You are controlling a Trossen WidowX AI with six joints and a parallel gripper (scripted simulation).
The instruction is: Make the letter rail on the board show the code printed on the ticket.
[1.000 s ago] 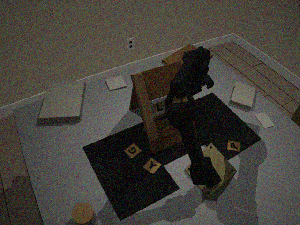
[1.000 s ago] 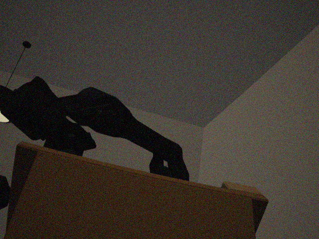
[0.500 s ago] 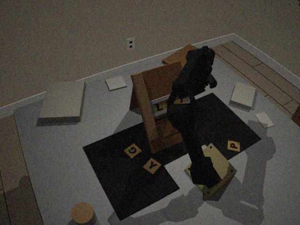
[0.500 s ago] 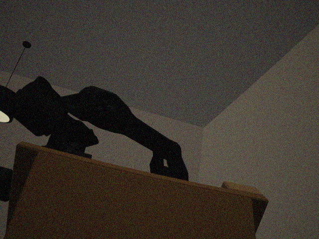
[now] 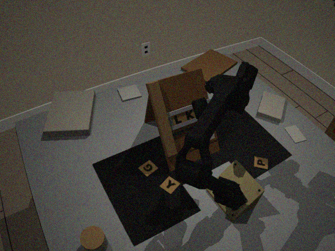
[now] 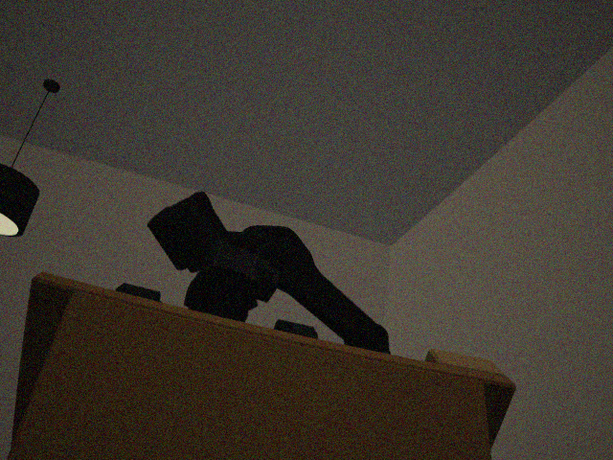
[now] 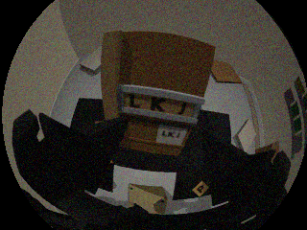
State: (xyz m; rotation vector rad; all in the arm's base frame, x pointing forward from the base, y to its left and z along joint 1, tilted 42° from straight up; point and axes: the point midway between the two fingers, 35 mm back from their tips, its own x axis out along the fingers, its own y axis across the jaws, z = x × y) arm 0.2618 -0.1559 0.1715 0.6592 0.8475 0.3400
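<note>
A plain beige wall [image 5: 108, 32] spans the far side, with a pale outlet [image 5: 145, 48] near its middle and a light baseboard [image 5: 162, 68] below. Wood flooring [image 5: 286, 78] [image 5: 13, 167] shows right and left. A black-shaded lamp [image 6: 17, 197] hangs at left from the gray ceiling [image 6: 322, 99], lit underneath; the room is dim.

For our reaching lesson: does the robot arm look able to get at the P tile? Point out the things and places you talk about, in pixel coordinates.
Probably yes: the gripper [image 7: 167, 128] is open, and nothing covers the P tile [image 5: 260, 162] [image 7: 200, 188], though the yellowish block [image 5: 244, 186] [image 7: 146, 197] sits close.
</note>
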